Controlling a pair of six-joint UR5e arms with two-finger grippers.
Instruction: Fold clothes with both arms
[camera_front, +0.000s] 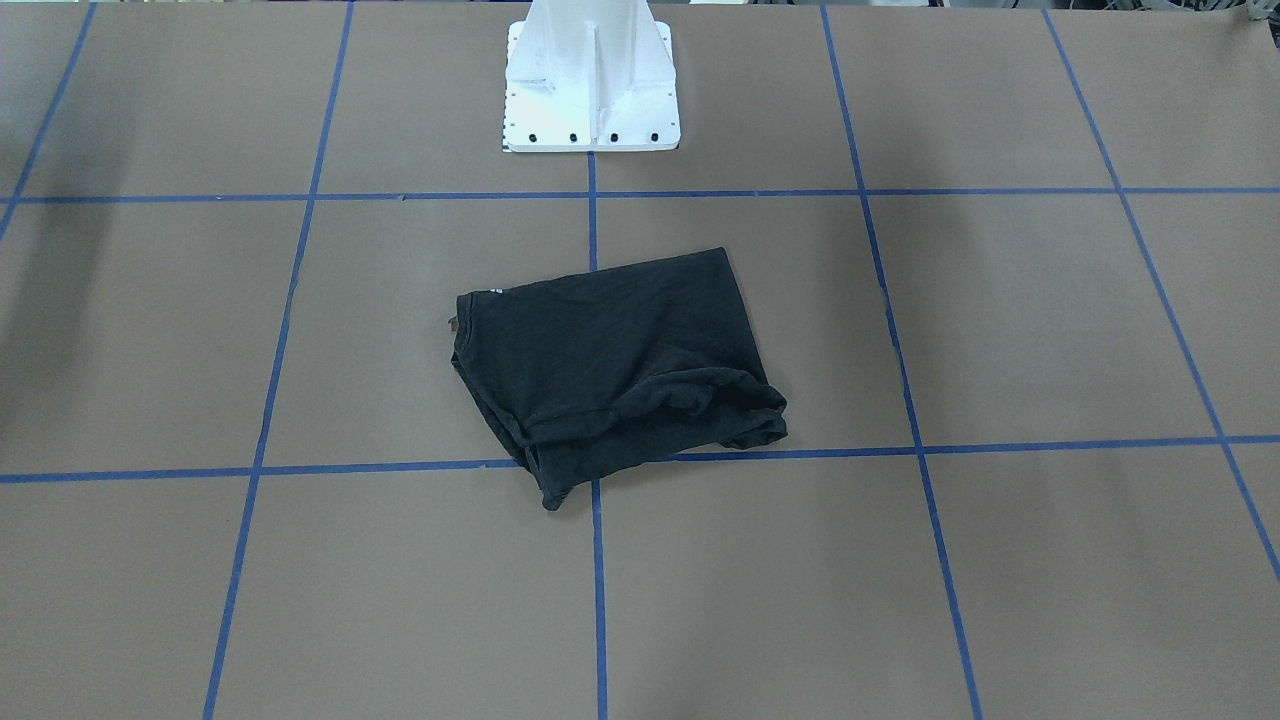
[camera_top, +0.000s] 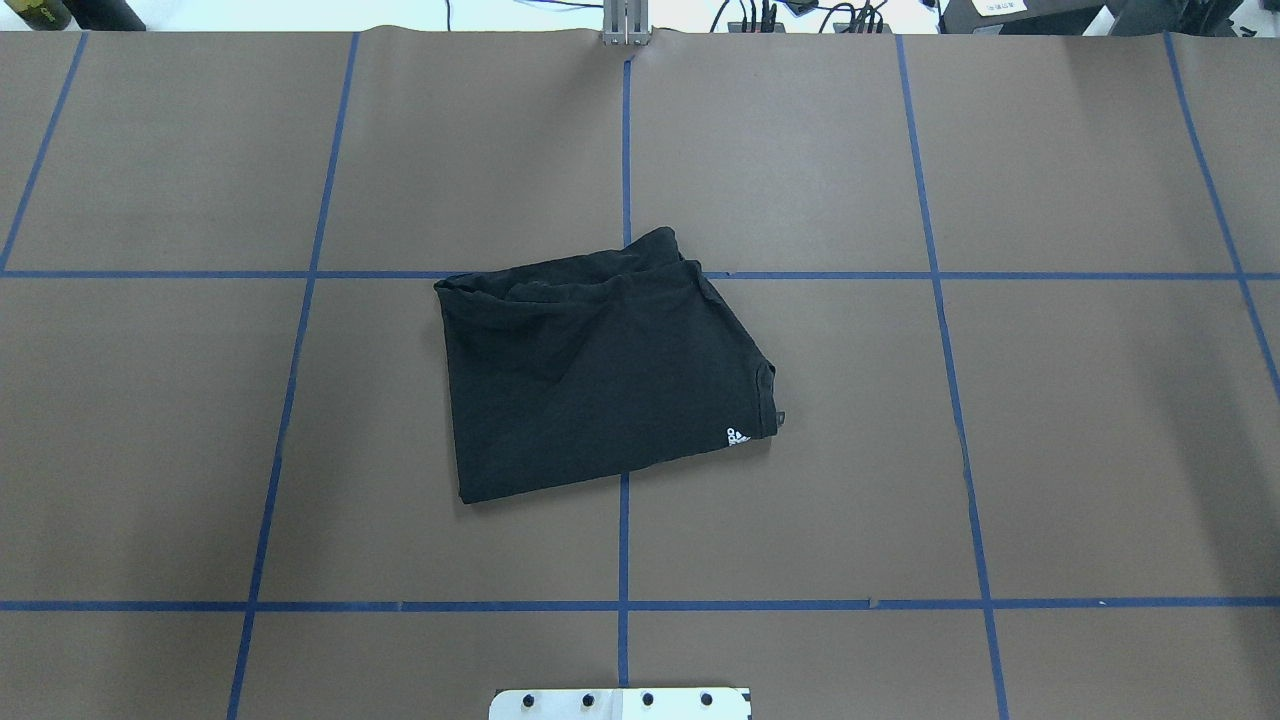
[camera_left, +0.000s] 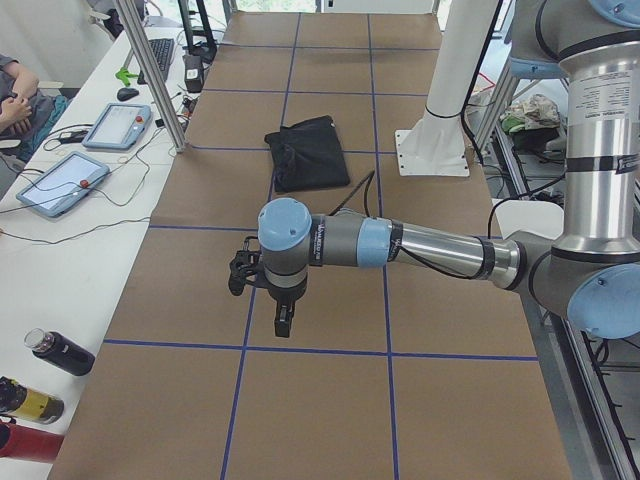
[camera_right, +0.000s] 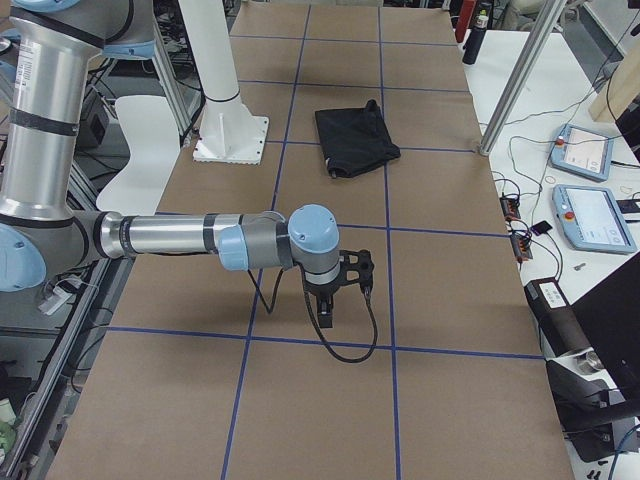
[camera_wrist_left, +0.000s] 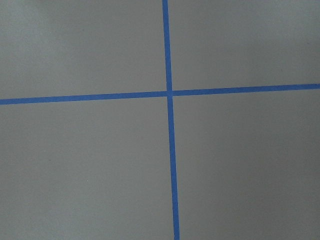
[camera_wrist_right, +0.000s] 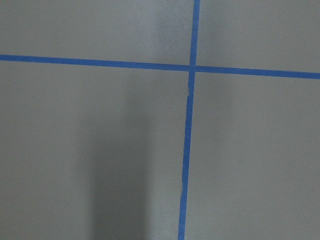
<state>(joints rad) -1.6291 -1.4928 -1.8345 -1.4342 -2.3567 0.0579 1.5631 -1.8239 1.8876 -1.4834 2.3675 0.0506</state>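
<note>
The black T-shirt (camera_top: 600, 375) lies folded into a compact rectangle at the table's middle, plain black side up, with a bit of white print (camera_top: 737, 438) at one corner. It also shows in the front view (camera_front: 610, 365), the left view (camera_left: 308, 155) and the right view (camera_right: 355, 137). My left gripper (camera_left: 283, 320) hangs above the table far from the shirt, seen only in the left side view. My right gripper (camera_right: 327, 312) hangs the same way at the other end, seen only in the right side view. I cannot tell whether either is open or shut.
The brown table (camera_top: 900, 450) carries a grid of blue tape lines (camera_top: 625, 150). The white pedestal base (camera_front: 592, 85) stands at the robot's edge. Tablets (camera_left: 62, 182) and bottles (camera_left: 60, 352) lie on side tables. Both wrist views show only table and a tape cross (camera_wrist_left: 169, 93).
</note>
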